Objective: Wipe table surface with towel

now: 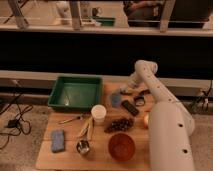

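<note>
The light-brown wooden table surface (50, 155) fills the lower middle of the camera view. A small blue-grey cloth-like thing (116, 99) lies at its back, right of the green bin (75, 92). My gripper (131, 93) hangs from the white arm (165, 125) just right of that thing, low over the table's back edge. A flat blue pad, perhaps a folded towel or a sponge (58, 140), lies at the front left, far from the gripper.
On the table stand a white cup (99, 114), a red bowl (121, 146), a metal cup (83, 147), dark grapes (118, 125), a black remote (130, 107), some utensils (86, 127) and a yellow fruit (146, 120). Cables (12, 120) lie on the floor at left.
</note>
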`<state>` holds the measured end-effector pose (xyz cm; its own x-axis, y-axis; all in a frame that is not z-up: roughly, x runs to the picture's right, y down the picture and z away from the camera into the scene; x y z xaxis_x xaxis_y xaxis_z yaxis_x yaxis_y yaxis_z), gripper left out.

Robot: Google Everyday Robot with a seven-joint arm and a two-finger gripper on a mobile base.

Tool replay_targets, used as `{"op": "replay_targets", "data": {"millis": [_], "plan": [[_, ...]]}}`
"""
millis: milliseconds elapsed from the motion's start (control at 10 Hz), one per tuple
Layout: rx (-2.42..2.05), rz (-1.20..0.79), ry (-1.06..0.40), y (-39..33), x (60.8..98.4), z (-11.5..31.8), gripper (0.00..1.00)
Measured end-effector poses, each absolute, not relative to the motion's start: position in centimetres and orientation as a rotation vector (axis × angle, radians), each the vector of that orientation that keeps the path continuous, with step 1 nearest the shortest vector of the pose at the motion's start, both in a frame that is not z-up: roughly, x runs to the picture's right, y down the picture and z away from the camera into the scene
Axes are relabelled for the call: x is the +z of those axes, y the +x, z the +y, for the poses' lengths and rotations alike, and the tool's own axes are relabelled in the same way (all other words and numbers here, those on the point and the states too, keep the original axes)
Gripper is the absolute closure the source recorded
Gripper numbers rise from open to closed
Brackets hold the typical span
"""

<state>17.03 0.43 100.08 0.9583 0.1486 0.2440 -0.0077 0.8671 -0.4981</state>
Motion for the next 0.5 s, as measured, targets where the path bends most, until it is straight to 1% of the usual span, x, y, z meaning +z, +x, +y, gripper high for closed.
{"op": "replay_targets", "data": {"millis": [100,300,500], "plan": [[0.083,-0.281,-0.517,17.02,100.08,0.44,0.36],[0.082,-0.281,-0.517,16.97,100.09,0.43,0.22],[0.082,-0.281,-0.517,16.94,100.1,0.43,0.2]]}}
